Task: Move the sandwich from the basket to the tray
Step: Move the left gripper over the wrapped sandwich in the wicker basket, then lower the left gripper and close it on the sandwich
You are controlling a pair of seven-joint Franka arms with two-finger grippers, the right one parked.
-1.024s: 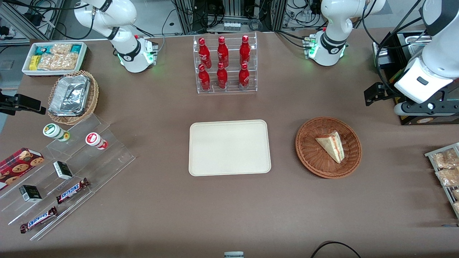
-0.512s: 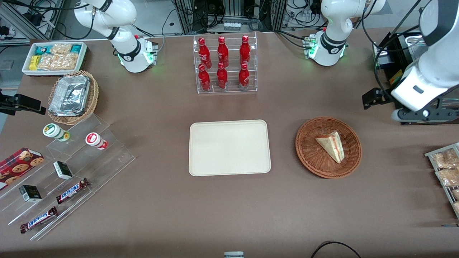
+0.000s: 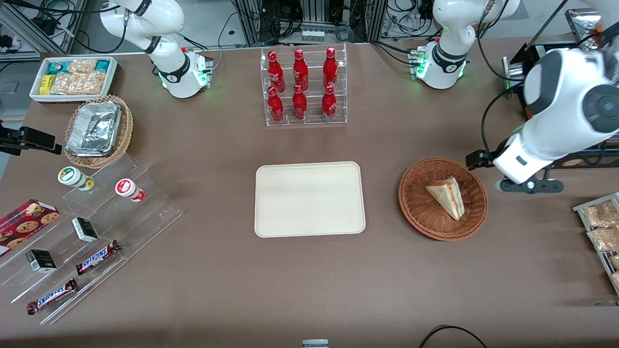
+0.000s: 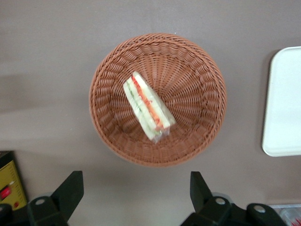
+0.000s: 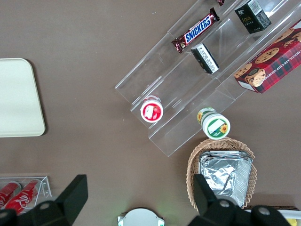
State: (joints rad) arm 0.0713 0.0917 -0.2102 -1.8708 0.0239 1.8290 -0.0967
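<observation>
1. Sandwich (image 3: 447, 195): one wedge, lying in the basket (image 3: 416, 203), filling edge up.
2. Basket: on the desk (image 3: 309, 280), beside the tray (image 3: 309, 199), apart from it.
3. Gripper (image 4: 136, 200): above the basket, fingers (image 4: 70, 190) spread wide, holding nothing.

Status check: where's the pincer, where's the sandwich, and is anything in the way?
Pincer open, empty, over basket. Sandwich in basket, untouched. Tray bare. Nothing blocking.
</observation>
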